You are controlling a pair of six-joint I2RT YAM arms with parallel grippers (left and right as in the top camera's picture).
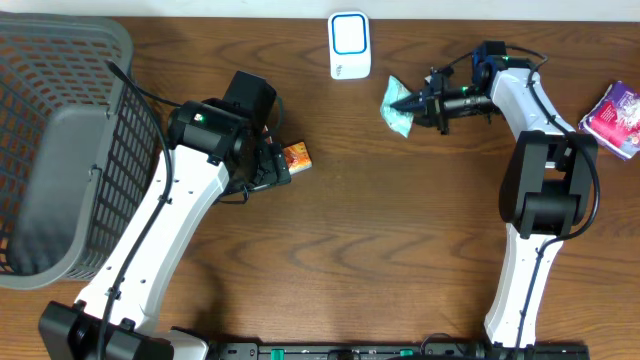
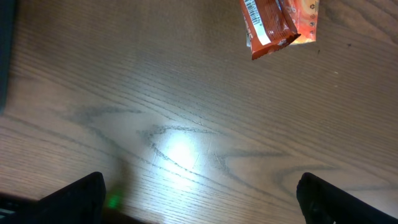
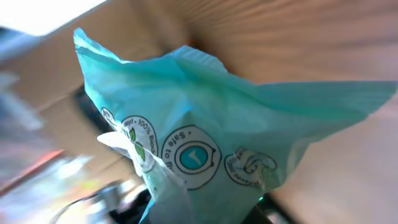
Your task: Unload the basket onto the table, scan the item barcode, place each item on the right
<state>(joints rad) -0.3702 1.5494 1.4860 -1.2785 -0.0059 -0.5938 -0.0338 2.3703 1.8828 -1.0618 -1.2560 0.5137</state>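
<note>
Right tool [image 1: 428,103] is clamped nearly closed on one end of the teal packet [image 1: 398,105]. The pouch sticks out leftward from the jaws, toward the white barcode scanner [image 1: 349,45] at the far middle of the surface [image 1: 400,230]. My read is it's held out like that to present a face to the scanner. The right wrist view shows only round printed icons on the teal packet [image 3: 205,143], no barcode, so it probably needs turning. Can't tell whether it's clear of the surface.

Left tool [image 2: 202,202] is fully spread and holds nothing, low over bare wood. An orange snack wrapper [image 2: 277,25] lies just beyond it, barcode strip up, likely waiting its turn. Grey mesh basket [image 1: 130,160] is at far left, a purple packet [image 1: 618,118] at the right edge.
</note>
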